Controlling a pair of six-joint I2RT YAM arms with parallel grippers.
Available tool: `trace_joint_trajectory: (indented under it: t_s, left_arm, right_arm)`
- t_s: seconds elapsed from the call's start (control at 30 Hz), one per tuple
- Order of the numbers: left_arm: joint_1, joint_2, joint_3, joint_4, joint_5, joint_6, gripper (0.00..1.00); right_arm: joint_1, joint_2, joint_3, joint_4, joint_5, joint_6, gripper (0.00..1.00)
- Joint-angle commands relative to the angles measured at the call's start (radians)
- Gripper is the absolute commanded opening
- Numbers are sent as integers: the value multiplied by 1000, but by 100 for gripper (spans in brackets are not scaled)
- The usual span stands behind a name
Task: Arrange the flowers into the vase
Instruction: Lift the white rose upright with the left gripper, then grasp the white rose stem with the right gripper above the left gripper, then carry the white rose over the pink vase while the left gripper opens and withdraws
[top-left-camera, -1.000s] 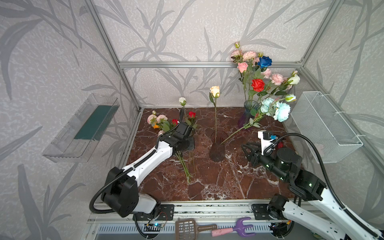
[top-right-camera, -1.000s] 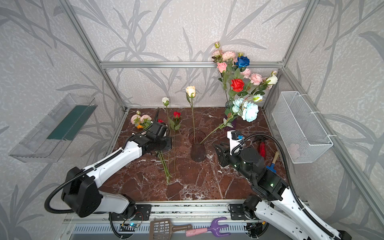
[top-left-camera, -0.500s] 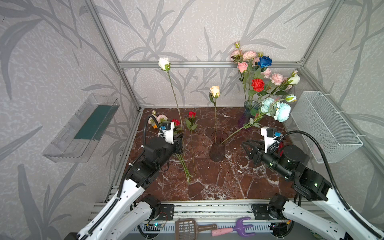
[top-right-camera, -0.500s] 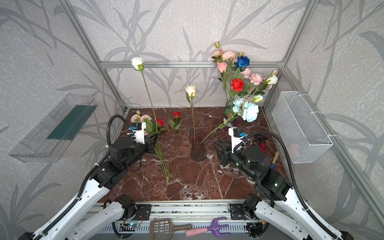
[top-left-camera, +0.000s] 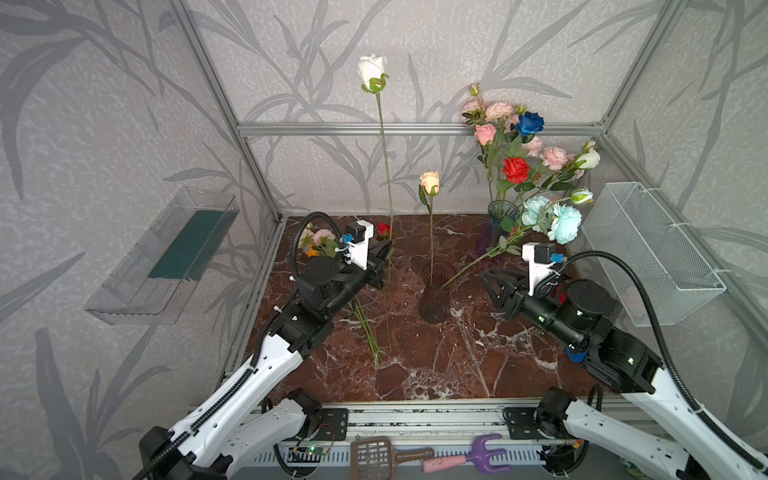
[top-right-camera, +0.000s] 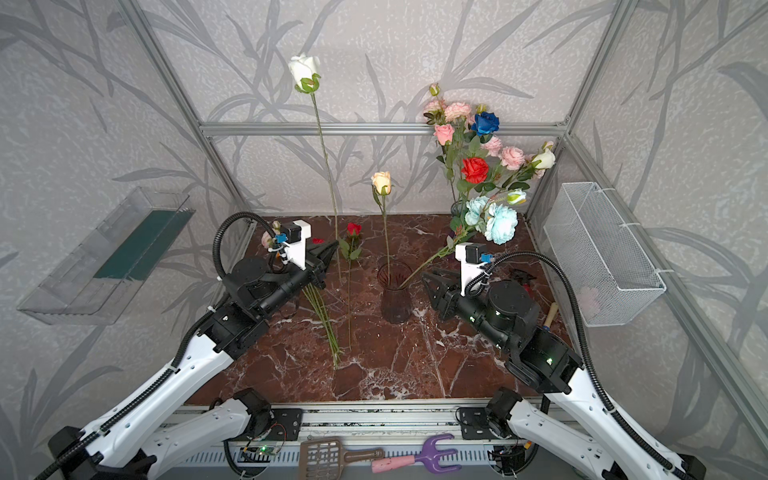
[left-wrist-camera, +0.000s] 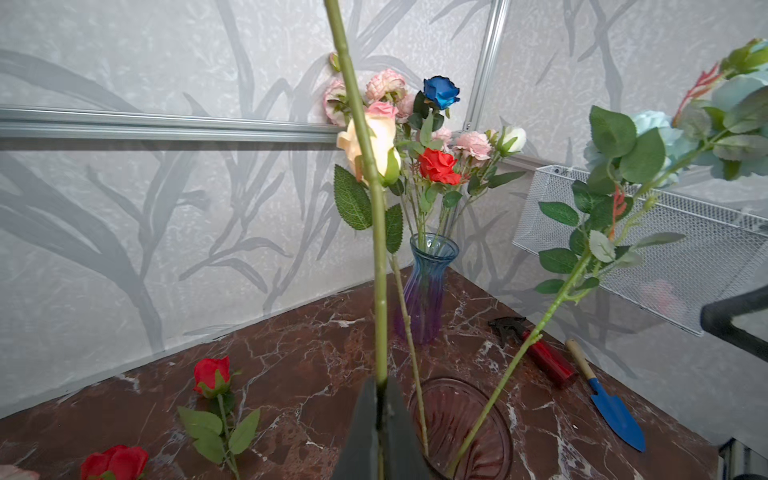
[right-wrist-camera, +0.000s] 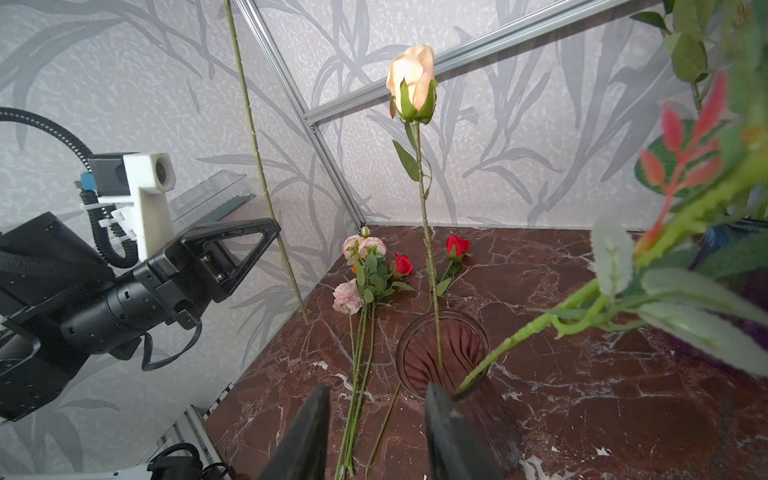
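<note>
The dark red glass vase (top-left-camera: 434, 295) (top-right-camera: 395, 297) stands mid-table and holds a peach rose (top-left-camera: 429, 182) and a leaning pale-blue peony (top-left-camera: 561, 218). My left gripper (top-left-camera: 384, 257) (left-wrist-camera: 378, 386) is shut on the stem of a white rose (top-left-camera: 372, 70) (top-right-camera: 305, 70), which stands upright left of the vase. My right gripper (top-left-camera: 492, 282) (right-wrist-camera: 376, 390) is open and empty just right of the vase (right-wrist-camera: 442, 353). Loose flowers lie at the left: pink blooms (top-left-camera: 320, 239) (right-wrist-camera: 353, 274) and red roses (top-right-camera: 353, 228) (left-wrist-camera: 212, 374).
A blue-purple vase (top-left-camera: 496, 224) (left-wrist-camera: 428, 282) with a mixed bouquet stands at the back right. A wire basket (top-left-camera: 656, 249) hangs on the right wall, a clear tray (top-left-camera: 166, 257) on the left. A red spray bottle (left-wrist-camera: 548, 357) and blue trowel (left-wrist-camera: 615, 411) lie right of the vase.
My left gripper has lifted the white rose off the pile, turned it upright and carried it up and rightward toward the vase. The right gripper has barely moved.
</note>
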Motion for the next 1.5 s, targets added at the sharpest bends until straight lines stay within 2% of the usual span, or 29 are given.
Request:
trace_joint_trajectory:
  t_s: [0.0, 0.3, 0.53, 0.7, 1.0, 1.23, 1.33, 1.47]
  left_arm:
    - [-11, -21, -55, 109, 35, 40, 0]
    - [-41, -70, -88, 67, 39, 79, 0]
    - [-68, -50, -77, 37, 69, 70, 0]
    - [-105, -39, -79, 34, 66, 68, 0]
    - [-174, -20, -77, 10, 32, 110, 0]
    - [-192, -14, -81, 10, 21, 118, 0]
    - [-196, -10, -82, 9, 18, 120, 0]
    - [-202, -9, -83, 9, 11, 125, 0]
  right_arm:
    - [2, -11, 51, -6, 35, 10, 40]
    - [2, 94, 106, 48, 11, -28, 42]
    - [2, 288, 271, 142, -141, -84, 47]
    - [7, 426, 394, 202, -217, -76, 48]
    - [22, 570, 535, 213, -230, -63, 48]
    - [22, 586, 549, 219, -207, -52, 44]
    - [22, 589, 555, 217, -202, -52, 35]
    - [22, 589, 557, 212, -191, -55, 32]
